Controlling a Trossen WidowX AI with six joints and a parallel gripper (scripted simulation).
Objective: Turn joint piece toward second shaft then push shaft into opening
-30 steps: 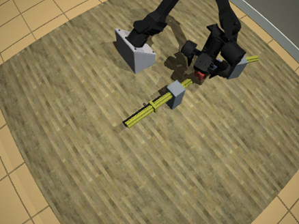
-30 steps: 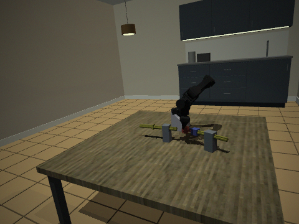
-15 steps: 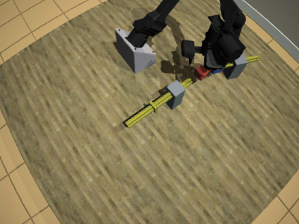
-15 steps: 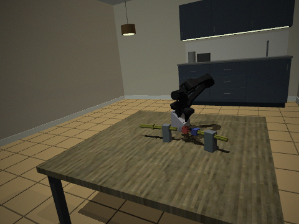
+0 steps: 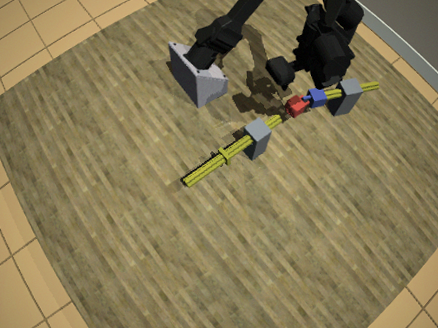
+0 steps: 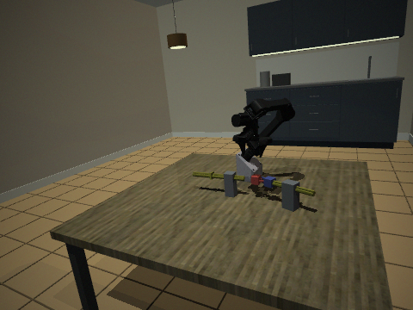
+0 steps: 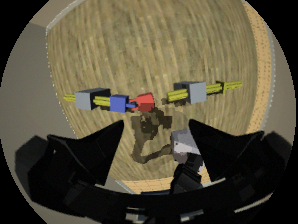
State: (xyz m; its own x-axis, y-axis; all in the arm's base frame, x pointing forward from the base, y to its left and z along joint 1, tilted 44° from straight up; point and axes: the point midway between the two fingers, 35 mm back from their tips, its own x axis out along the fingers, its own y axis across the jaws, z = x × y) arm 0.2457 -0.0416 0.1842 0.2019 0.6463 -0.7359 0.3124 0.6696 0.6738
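Note:
The fixed yellow shaft [image 5: 369, 86] [image 6: 306, 190] runs through its grey block [image 5: 345, 102] [image 6: 290, 198] [image 7: 84, 100] and ends in a blue piece [image 5: 317, 98] [image 6: 269, 182] [image 7: 119, 103]. The red square joint piece [image 5: 295, 107] [image 6: 255, 180] [image 7: 146, 102] is hinged to it and faces roughly toward the second shaft; its exact angle is hard to tell. The second yellow shaft [image 5: 204, 171] [image 6: 202, 175] [image 7: 177, 95] passes through its grey block [image 5: 257, 132] [image 6: 230, 185] [image 7: 197, 93]. A gap separates its end from the red piece. My gripper [image 7: 156, 123] is open and empty, raised above and clear of the parts.
The second shaft carries a yellow collar [image 5: 224, 156] [image 7: 220, 87] on its outer part. The arm's pale grey base [image 5: 195, 80] [image 6: 245, 167] [image 7: 183, 146] stands behind the shafts. The arm's shadow falls beside the joint.

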